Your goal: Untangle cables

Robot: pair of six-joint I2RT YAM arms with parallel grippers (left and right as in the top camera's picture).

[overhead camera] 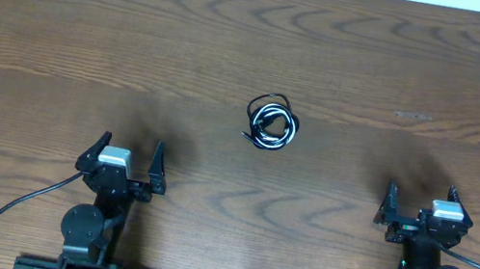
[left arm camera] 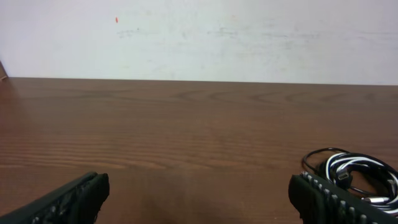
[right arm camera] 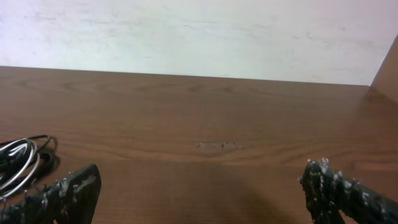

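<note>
Cables (overhead camera: 271, 123) too tiny to sort out
Overhead, their strands can't be counted; left wrist view crops them at the right edge, right wrist view at the left, with fingers (left arm camera: 320, 198) covering part.

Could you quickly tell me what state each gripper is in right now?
Left gripper: open, holding nothing.
Right gripper: open, holding nothing.

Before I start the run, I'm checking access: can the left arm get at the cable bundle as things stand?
Probably yes. The cable bundle lies alone on the table, ahead and to the right of the open left end effector, and nothing stands between them.
</note>
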